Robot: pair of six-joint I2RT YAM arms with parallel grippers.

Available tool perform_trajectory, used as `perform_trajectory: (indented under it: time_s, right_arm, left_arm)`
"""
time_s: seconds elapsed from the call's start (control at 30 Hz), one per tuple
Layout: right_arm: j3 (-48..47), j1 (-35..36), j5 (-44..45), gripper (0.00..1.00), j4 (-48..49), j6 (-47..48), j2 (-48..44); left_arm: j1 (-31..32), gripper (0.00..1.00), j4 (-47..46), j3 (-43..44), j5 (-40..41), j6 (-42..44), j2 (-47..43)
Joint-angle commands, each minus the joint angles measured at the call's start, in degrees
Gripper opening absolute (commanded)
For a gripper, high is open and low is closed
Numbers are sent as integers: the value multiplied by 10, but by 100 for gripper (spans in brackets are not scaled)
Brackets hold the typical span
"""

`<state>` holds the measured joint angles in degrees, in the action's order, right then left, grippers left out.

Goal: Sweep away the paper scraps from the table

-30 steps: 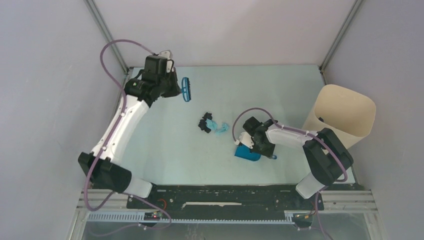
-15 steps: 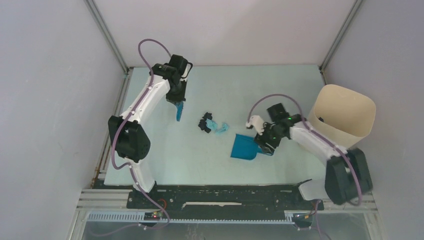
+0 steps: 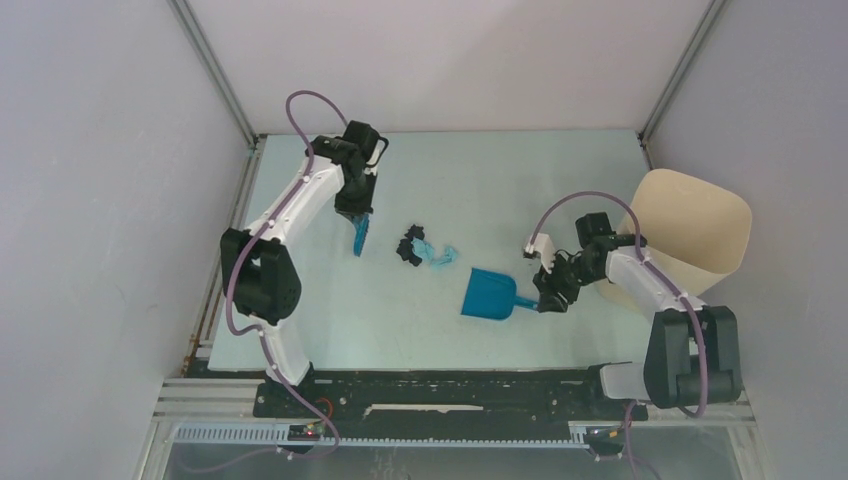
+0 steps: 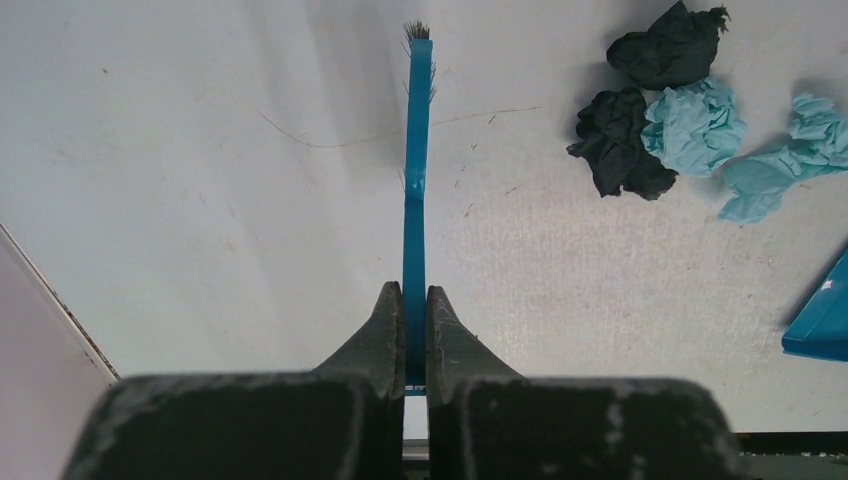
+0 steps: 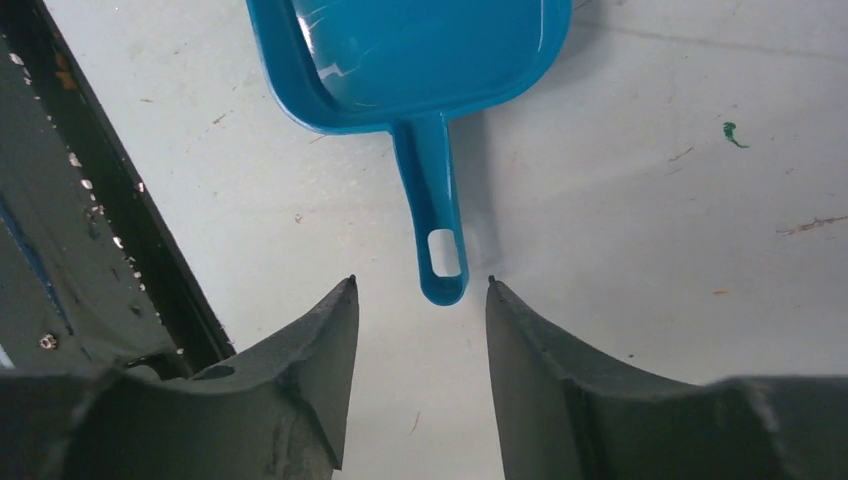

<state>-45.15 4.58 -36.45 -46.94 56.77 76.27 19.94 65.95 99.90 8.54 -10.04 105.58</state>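
The paper scraps (image 3: 424, 248), black and light blue lumps, lie bunched mid-table (image 3: 500, 170); the left wrist view shows the paper scraps (image 4: 680, 120) at upper right. My left gripper (image 3: 356, 213) is shut on the thin handle of the blue hand brush (image 3: 360, 236), which points down at the table left of the scraps. In the left wrist view the left gripper (image 4: 414, 292) clamps the brush (image 4: 416, 160). The blue dustpan (image 3: 488, 295) lies flat right of the scraps. My right gripper (image 3: 548, 300) stands open just behind its handle end; the right gripper (image 5: 421, 283) flanks the dustpan (image 5: 400, 60) handle tip without touching.
A tall beige bin (image 3: 690, 235) stands at the table's right edge, close behind the right arm. Grey walls and metal frame posts enclose the table. A tiny green scrap (image 5: 733, 132) lies right of the dustpan. The black base rail (image 3: 450, 385) runs along the near edge.
My right gripper has opened, let go of the dustpan and risen a little; the pan now lies flat. The left arm brought the brush down beside the scraps.
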Motion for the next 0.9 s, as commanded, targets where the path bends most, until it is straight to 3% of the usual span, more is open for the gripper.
perform_trajectory:
  time_s: [0.0,0.87]
  right_arm:
    - [14,-7,-1,54,25,41,0]
    - [92,73,124,44,160,36,26]
  left_arm:
    - [3,0,-13,1,-16,6,0]
    - [7,0,-18,-15,-28,-4,9]
